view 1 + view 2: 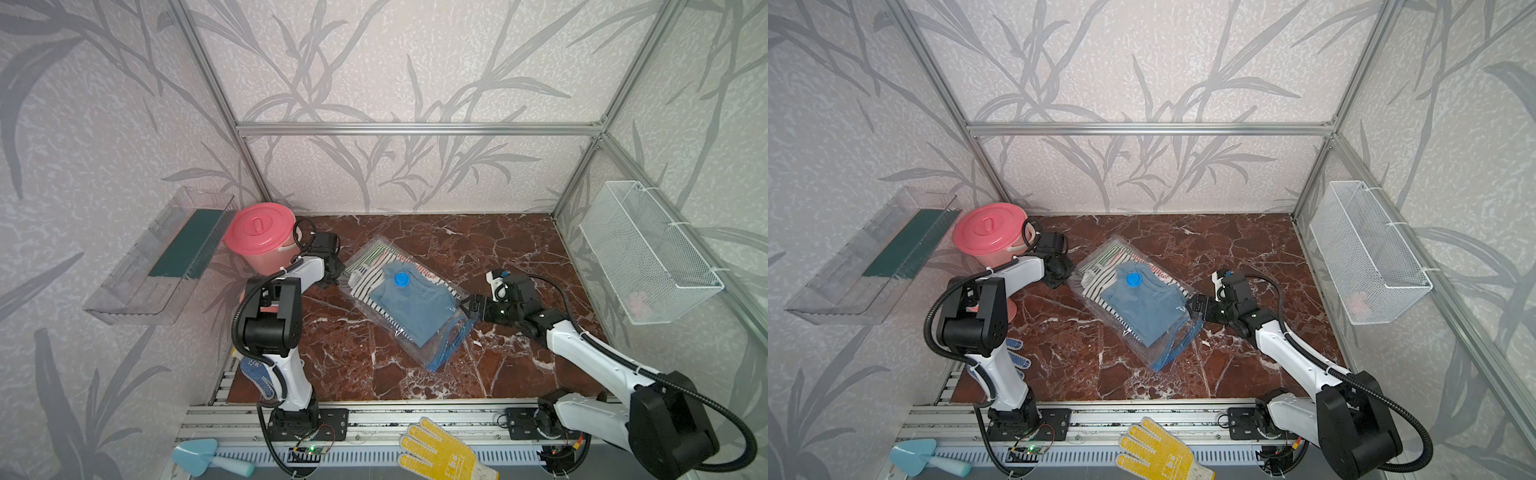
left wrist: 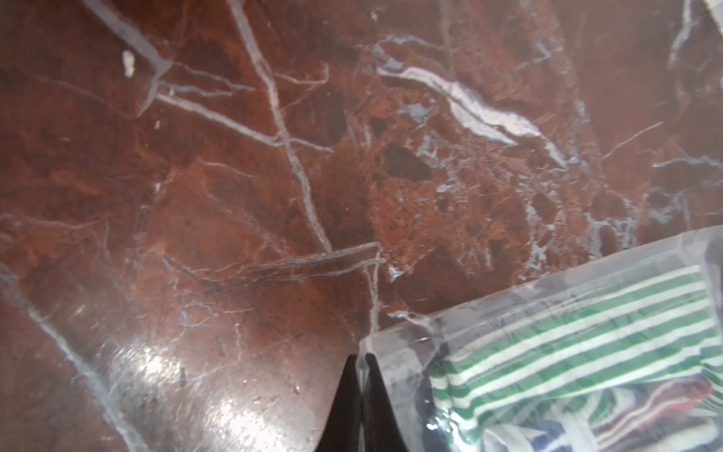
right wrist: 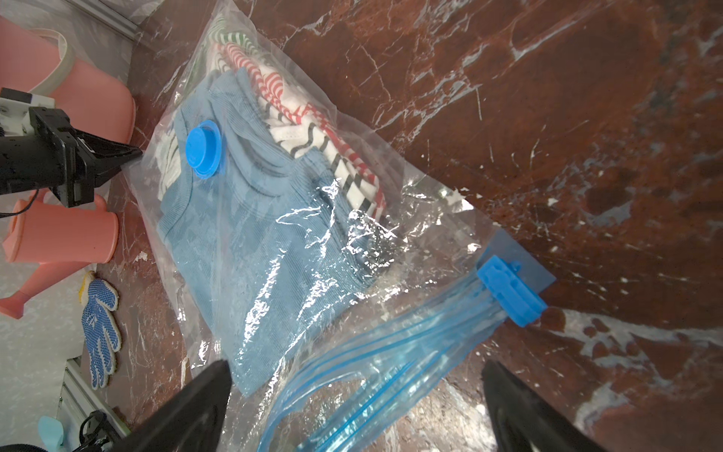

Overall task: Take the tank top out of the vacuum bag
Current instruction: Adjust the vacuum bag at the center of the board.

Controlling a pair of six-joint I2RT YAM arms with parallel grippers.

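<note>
Wide-spread black fingers of the right gripper (image 3: 354, 366), holding nothing, straddle the blue zip mouth of the large clear plastic vacuum bag (image 1: 449, 345), which lies diagonally on the red marble tabletop (image 1: 498, 257), mouth toward this arm. Just inside, straight ahead, sits the folded blue ribbed tank top (image 3: 254, 250). At the far corner the left gripper (image 2: 362, 362) is pinched tight on the plastic. Glare hides how far the mouth gapes

I can't read a single word, number, label or brand anywhere in these views. The only marking I can spot is a small dark print near the cuff of the yellow glove (image 1: 440, 451) (image 1: 1156, 453), seen in both top views, and it is too small and blurred to make out.
</note>
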